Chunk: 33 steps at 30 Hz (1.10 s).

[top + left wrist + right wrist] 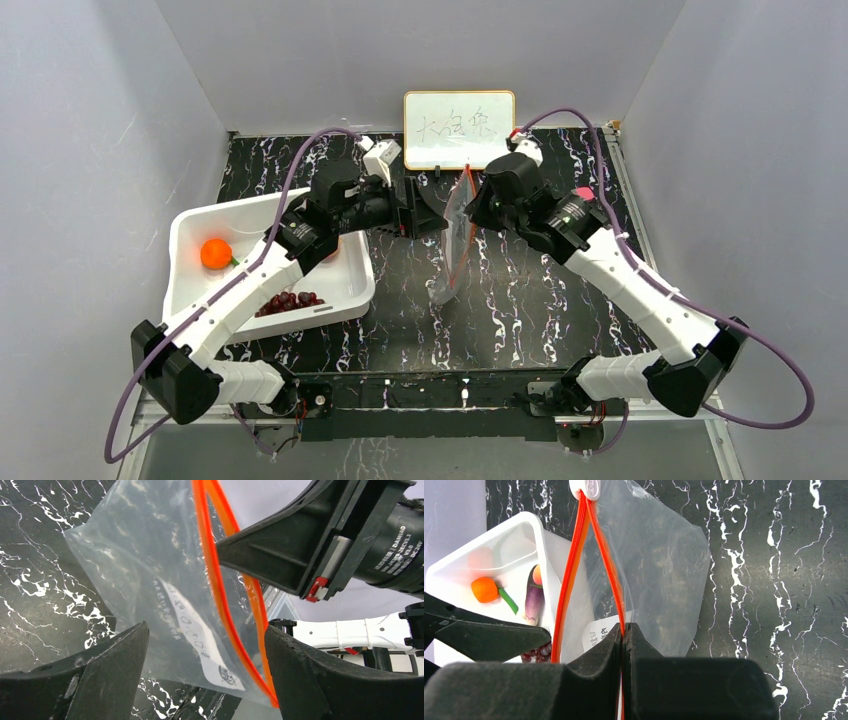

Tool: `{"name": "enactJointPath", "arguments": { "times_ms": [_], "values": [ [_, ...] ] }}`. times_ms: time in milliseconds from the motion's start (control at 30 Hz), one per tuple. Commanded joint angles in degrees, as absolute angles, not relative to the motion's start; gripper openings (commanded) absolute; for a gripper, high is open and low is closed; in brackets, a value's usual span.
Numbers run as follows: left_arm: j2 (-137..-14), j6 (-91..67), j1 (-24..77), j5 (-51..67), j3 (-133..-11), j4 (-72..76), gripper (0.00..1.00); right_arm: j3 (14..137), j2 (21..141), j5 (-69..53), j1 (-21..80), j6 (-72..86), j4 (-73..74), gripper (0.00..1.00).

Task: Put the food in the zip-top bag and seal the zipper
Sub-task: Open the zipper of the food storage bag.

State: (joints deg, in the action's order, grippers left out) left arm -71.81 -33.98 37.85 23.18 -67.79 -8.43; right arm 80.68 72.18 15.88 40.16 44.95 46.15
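The clear zip-top bag (pixel 452 245) hangs upright over the table's middle. Its red-orange zipper (pixel 574 565) is parted into two strips, with a white slider (pixel 585 487) at the far end. My right gripper (pixel 624 630) is shut on one zipper strip and holds the bag up. My left gripper (pixel 205 645) is open, its fingers (pixel 300 675) either side of the bag's (pixel 145 575) upper edge, the other strip (pixel 215 580) close to the right finger. The food lies in the white bin: an orange fruit (pixel 215 253), a grape bunch (pixel 290 300) and a purple eggplant piece (pixel 534 600).
The white bin (pixel 190 225) stands at the table's left, under my left arm. A small whiteboard (pixel 459 130) with writing leans against the back wall. The table top is black marble-patterned, with grey walls around it.
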Motion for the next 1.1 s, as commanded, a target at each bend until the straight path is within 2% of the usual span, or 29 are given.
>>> {"name": "enactJointPath", "arguments": {
  "times_ms": [0,133,300,333,400,533,600,700,867,1000,1067],
  "values": [
    [-72.2,-31.9,38.1,28.4,-69.8,-4.7,0.87,83.3,73.5,16.4,41.4,45.7,42.3,0.00],
    [-74.5,-31.2,38.2,29.4,-71.0,-4.7,0.91,83.9,75.0,16.7,41.6,45.5,41.5,0.00],
    [-77.1,-27.5,38.2,21.6,-72.3,-9.6,0.89,85.0,75.4,16.2,42.3,45.6,41.1,0.00],
    [-77.9,-27.0,38.2,21.3,-72.8,-10.6,0.87,84.6,75.2,16.2,42.4,45.2,40.4,0.00],
    [-80.6,-25.8,38.1,20.5,-74.6,-13.1,0.72,83.6,75.2,17.2,42.4,43.5,39.0,0.00],
    [-81.5,-25.8,38.1,11.2,-78.0,-20.2,0.30,87.8,77.8,20.9,42.3,39.5,45.7,0.00],
    [-80.3,-25.9,38.1,6.3,-78.2,-22.3,0.16,90.7,79.0,25.2,42.3,37.3,51.1,0.00],
    [-77.9,-26.3,38.1,1.7,-75.6,-22.5,0.00,96.1,79.8,32.2,42.3,36.5,60.2,0.00],
    [-75.9,-30.6,38.1,-2.5,-72.1,-25.1,0.00,97.1,74.8,36.3,42.2,38.5,65.4,0.00],
    [-74.8,-34.5,38.1,-3.7,-69.4,-24.4,0.00,90.3,69.9,28.9,42.2,39.8,59.1,0.00],
    [-74.0,-35.2,38.1,0.3,-68.1,-21.7,0.03,86.1,67.4,23.2,42.2,39.5,53.2,0.00]
  ]
}}
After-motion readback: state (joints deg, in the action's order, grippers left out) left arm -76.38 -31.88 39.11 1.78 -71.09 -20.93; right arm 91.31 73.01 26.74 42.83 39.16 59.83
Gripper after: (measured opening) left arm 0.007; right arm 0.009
